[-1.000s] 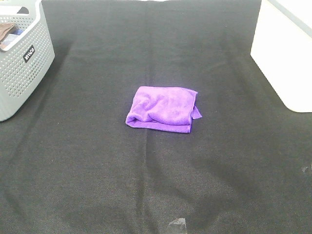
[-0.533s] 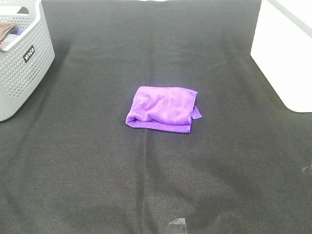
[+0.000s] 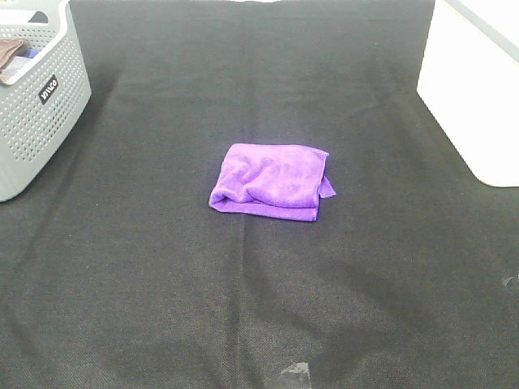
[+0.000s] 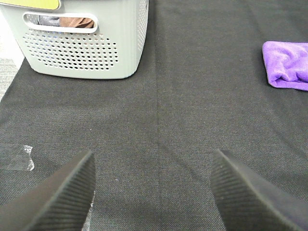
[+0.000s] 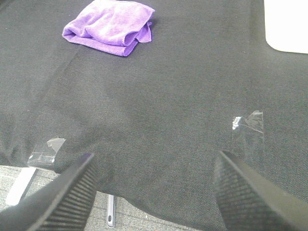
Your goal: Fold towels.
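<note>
A purple towel lies folded into a small rectangle in the middle of the black cloth-covered table. It also shows in the left wrist view and the right wrist view. My left gripper is open and empty, high over the cloth, well away from the towel. My right gripper is open and empty near the table's front edge, also far from the towel. Neither gripper shows in the exterior high view.
A grey perforated basket holding brown cloth stands at the back left; it also shows in the left wrist view. A white bin stands at the back right. Bits of clear tape lie on the cloth near the front.
</note>
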{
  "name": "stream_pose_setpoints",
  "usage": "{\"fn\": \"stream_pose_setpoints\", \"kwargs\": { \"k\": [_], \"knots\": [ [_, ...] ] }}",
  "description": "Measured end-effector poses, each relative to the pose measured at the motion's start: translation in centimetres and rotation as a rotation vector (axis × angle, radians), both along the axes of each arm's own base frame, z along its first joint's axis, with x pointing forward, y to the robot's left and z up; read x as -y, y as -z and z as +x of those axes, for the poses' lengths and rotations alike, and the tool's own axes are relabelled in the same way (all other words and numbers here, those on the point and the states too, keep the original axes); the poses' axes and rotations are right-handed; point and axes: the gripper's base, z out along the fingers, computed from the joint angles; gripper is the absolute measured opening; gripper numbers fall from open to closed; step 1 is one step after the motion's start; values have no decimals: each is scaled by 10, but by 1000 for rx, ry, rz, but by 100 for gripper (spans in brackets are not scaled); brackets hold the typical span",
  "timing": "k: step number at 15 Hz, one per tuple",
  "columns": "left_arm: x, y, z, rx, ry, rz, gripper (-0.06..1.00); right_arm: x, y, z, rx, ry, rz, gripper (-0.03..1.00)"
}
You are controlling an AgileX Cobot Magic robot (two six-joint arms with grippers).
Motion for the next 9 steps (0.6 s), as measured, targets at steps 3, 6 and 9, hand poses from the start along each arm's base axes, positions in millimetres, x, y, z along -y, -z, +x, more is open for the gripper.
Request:
{"fn": "stream_pose_setpoints", "kwargs": {
  "k": [3,6,9],
  "knots": [
    [0,0,0,0,0,0,63,0,0,0,0,-1,1,66],
    [0,0,0,0,0,0,63,0,0,0,0,-1,1,66],
    [0,0,0,0,0,0,63,0,0,0,0,-1,1,66]
  ]
}}
